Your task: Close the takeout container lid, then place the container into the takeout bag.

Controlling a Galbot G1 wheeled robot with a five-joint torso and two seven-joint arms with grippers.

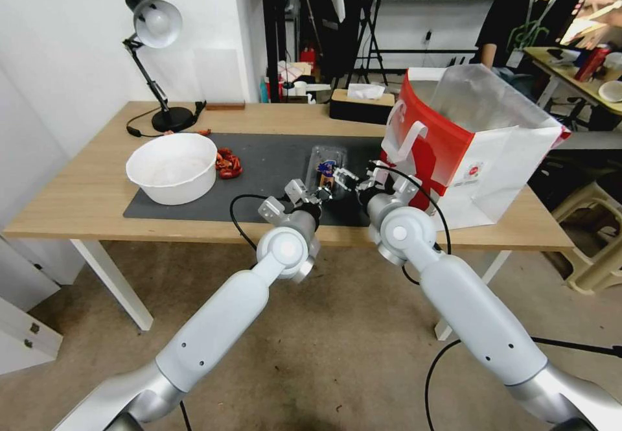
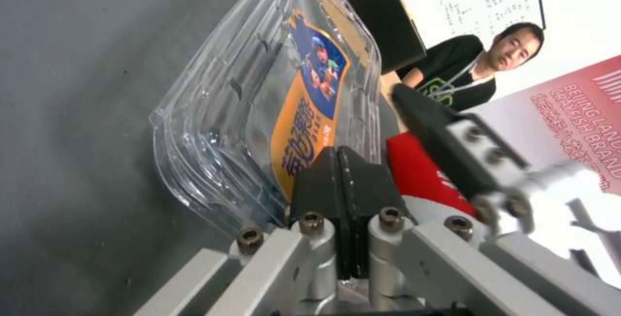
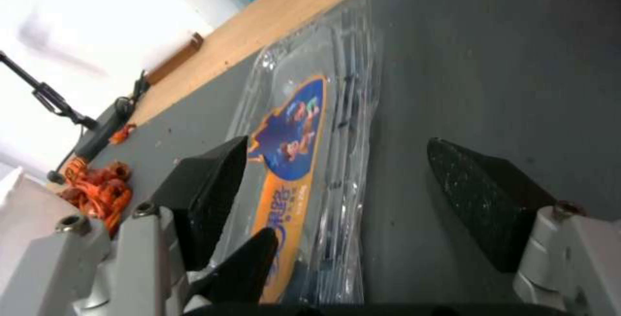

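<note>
The container (image 1: pixel 328 164) lies flat on the grey mat, a clear clamshell with nothing inside. Its lid (image 2: pixel 310 88) lies down over the base and bears an orange and blue label (image 3: pixel 291 160). My left gripper (image 1: pixel 323 192) is shut, and its black fingertips (image 2: pixel 337 156) touch the lid's near edge. My right gripper (image 1: pixel 346 178) is open just right of it. One of its fingers (image 3: pixel 207 194) hangs over the lid and the other stands over bare mat. The red-and-white takeout bag (image 1: pixel 479 152) stands open to the right, its silvery lining showing.
A big white bowl (image 1: pixel 172 168) sits on the mat's left end, with a red heap (image 1: pixel 228 164) beside it. A desk lamp (image 1: pixel 155 61) and a tissue box (image 1: pixel 363 104) stand at the back. A person sits behind the bag.
</note>
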